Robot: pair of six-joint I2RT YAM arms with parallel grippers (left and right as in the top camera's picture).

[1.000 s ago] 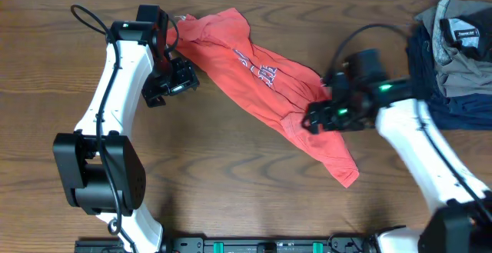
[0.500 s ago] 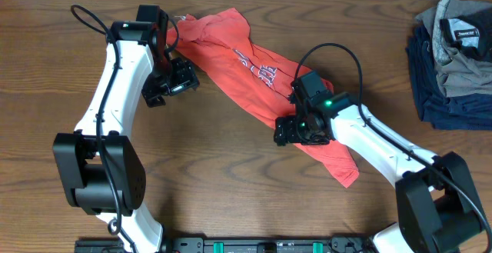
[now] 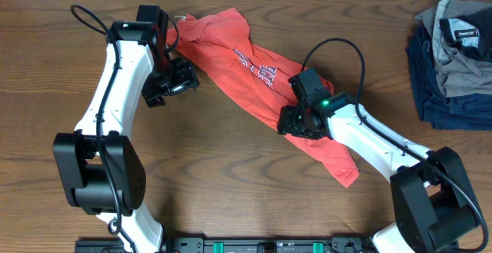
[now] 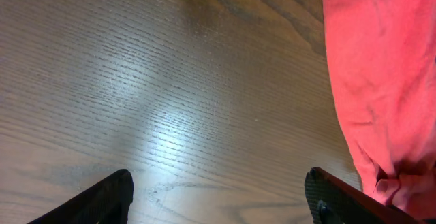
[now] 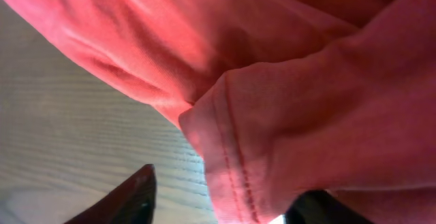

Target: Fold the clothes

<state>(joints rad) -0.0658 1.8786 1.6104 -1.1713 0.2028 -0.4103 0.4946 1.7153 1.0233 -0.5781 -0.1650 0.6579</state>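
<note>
The coral-red T-shirt [image 3: 246, 76] lies crumpled in a diagonal band from the back left to the front right of the table, with its chest lettering facing up. My left gripper [image 3: 173, 84] is open and empty high above bare wood beside the shirt's left edge; in the left wrist view [image 4: 218, 197] the shirt [image 4: 381, 81] lies to the right of the fingers. My right gripper [image 3: 294, 122] is at the shirt's lower edge in the middle. In the right wrist view its fingers [image 5: 231, 203] are apart, with a stitched hem of the shirt [image 5: 306, 81] between them.
A pile of grey and navy garments [image 3: 453, 61] lies at the back right edge of the wooden table [image 3: 215, 176]. A black cable loops above the right arm.
My right arm has swung left, from near the garment pile onto the shirt's lower middle edge, then moved down. The left arm and the shirt have not moved.
</note>
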